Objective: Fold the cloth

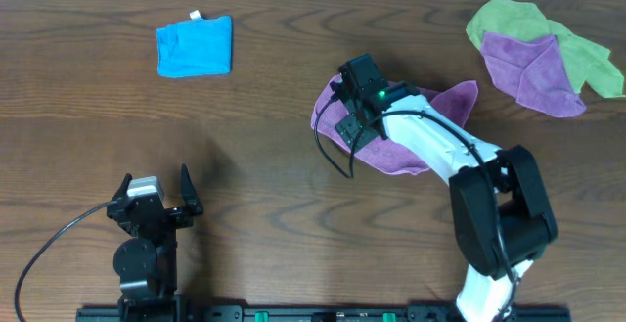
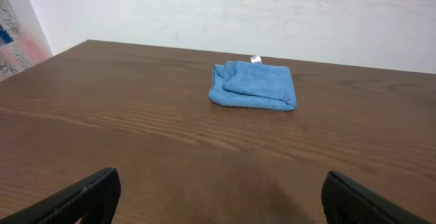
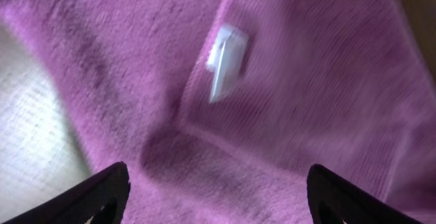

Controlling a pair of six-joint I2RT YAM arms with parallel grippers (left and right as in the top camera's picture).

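A purple cloth [image 1: 411,146] lies rumpled at the table's middle right, partly under my right arm. My right gripper [image 1: 348,121] hangs open over the cloth's left edge. The right wrist view shows the purple cloth [image 3: 286,81] filling the frame, with a white tag [image 3: 225,57] on it and my open fingers [image 3: 214,197] just above the fabric. My left gripper [image 1: 156,197] is open and empty near the front left edge; its fingers [image 2: 218,200] point over bare wood.
A folded blue cloth [image 1: 194,46] lies at the back left, also in the left wrist view [image 2: 253,84]. A pile of a green cloth [image 1: 523,23] and another purple cloth [image 1: 533,68] lies at the back right.
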